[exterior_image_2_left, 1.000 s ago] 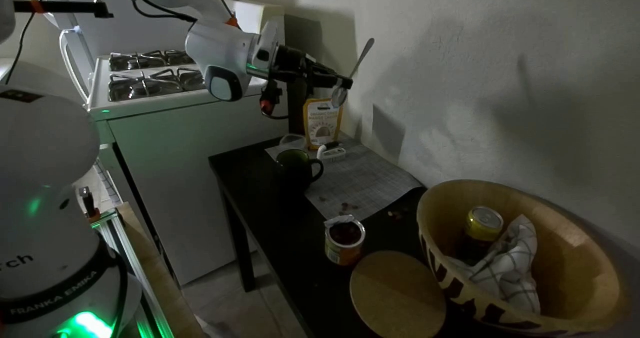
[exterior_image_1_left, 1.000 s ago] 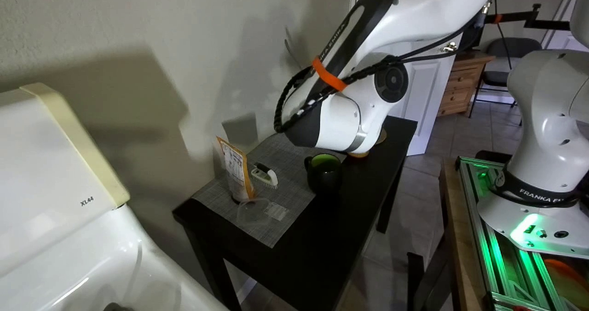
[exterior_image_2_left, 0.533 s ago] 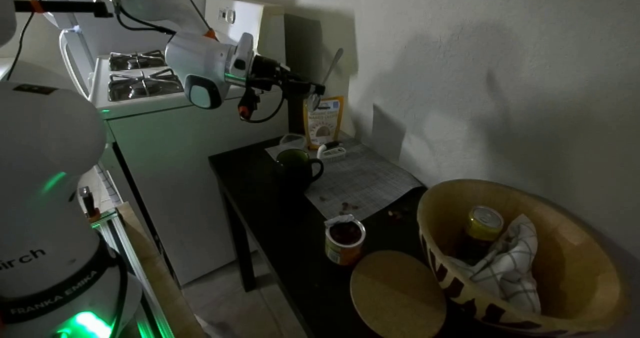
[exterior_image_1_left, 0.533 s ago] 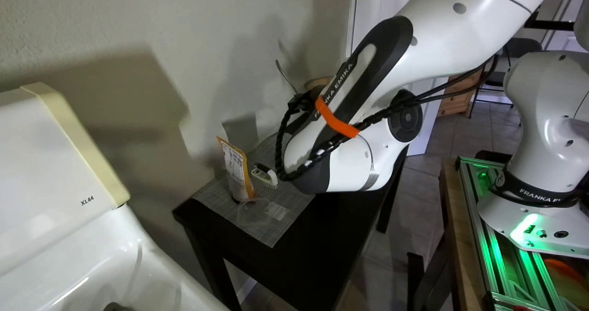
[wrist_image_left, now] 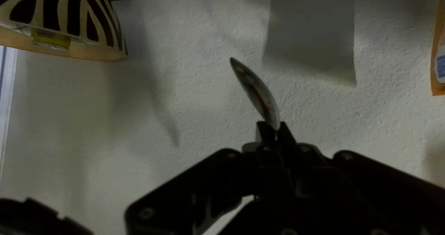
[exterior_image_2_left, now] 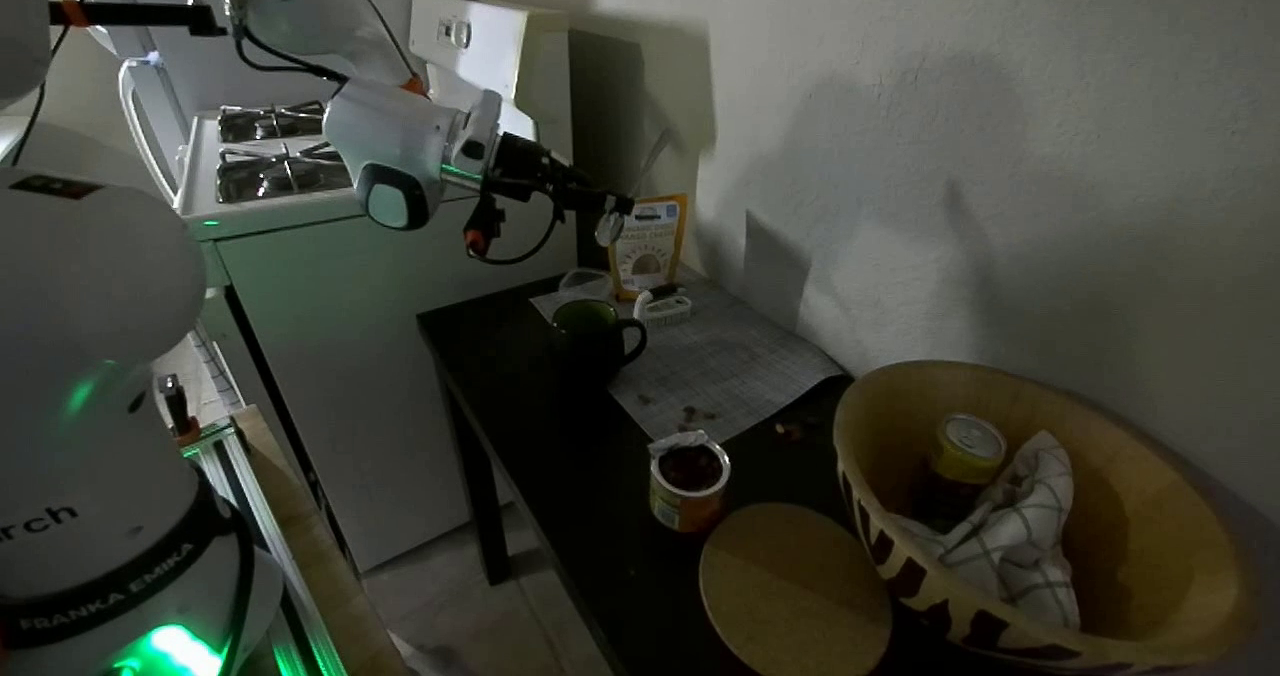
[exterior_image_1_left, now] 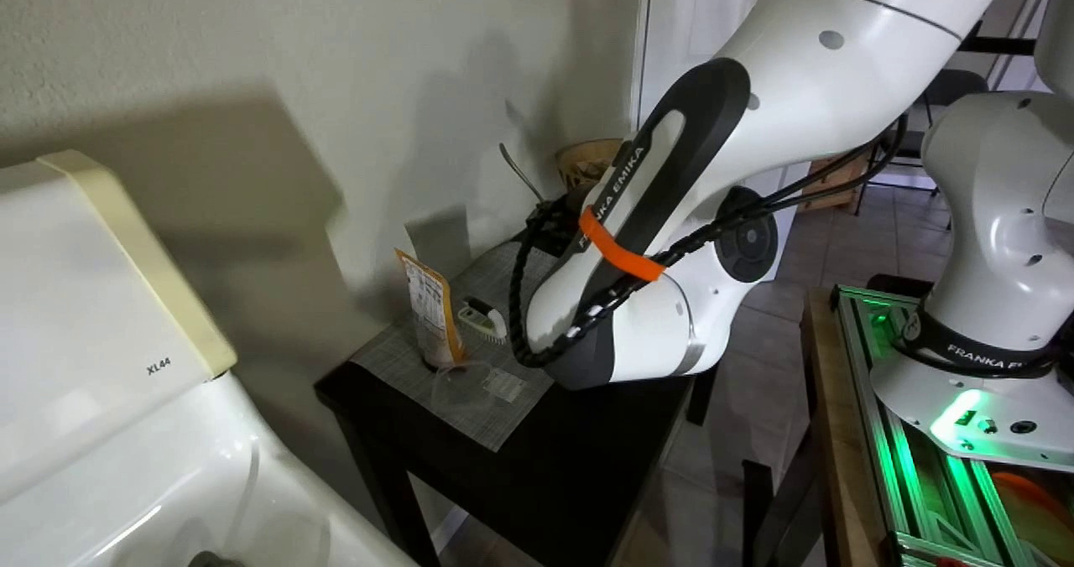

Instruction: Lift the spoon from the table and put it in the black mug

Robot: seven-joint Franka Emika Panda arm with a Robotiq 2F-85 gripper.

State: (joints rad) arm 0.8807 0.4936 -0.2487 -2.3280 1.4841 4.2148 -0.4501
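Spoon [wrist_image_left: 259, 92] pinched aloft, bowl down

The gripper [wrist_image_left: 276, 132] is pressed together on the spoon, its fingertips pinching it just beside the bowl. The long axis is steeply tilted: in both exterior views the handle slants up toward the wall [exterior_image_1_left: 352, 72]. The spoon hangs in the air above the tabletop [exterior_image_2_left: 580, 456], apart from the mug [exterior_image_2_left: 588, 341].

Beside the table [exterior_image_1_left: 579, 466], I am wearing FRANKA EMIKA on my black base band [exterior_image_2_left: 107, 584] and a cut-off "rch" on my shoulder [exterior_image_2_left: 90, 456]; higher than the table, my arm [exterior_image_1_left: 713, 122] is repeating FRANKA EMIKA, partly covered. Next to the table, the stove [exterior_image_1_left: 109, 299] is displaying XL44. On the table, the pouch [exterior_image_2_left: 648, 246] is carrying illegibly blurred print.
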